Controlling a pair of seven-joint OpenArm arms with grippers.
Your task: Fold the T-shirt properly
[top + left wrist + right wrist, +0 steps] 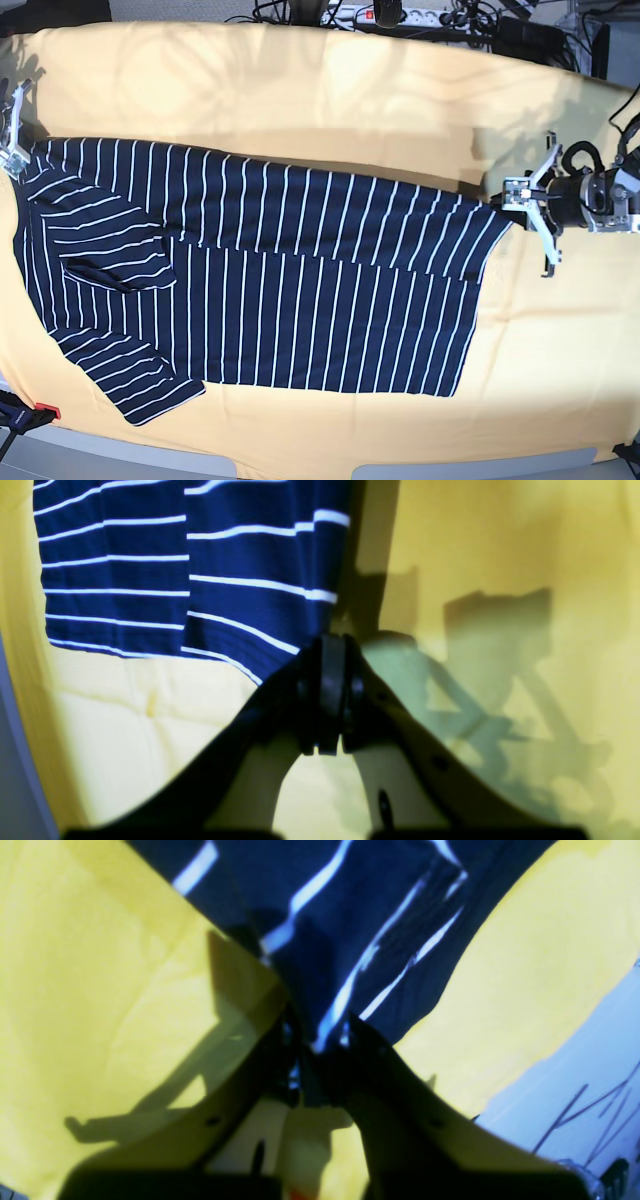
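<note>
One yellow cloth (330, 90) covers the table. One striped T-shirt (260, 300) lies spread across it, upper edge folded over. Two grippers: left gripper (327, 645), fingers fully closed, pinches the shirt's corner at the base view's right; right gripper (320, 1040), fingers nearly closed, clamps bunched shirt fabric at the opposite end.

Left gripper (327, 695) has its jaws pinched together, arm stretched out well above the table. Right gripper (320, 1050) is clamped too, reaching way out.
</note>
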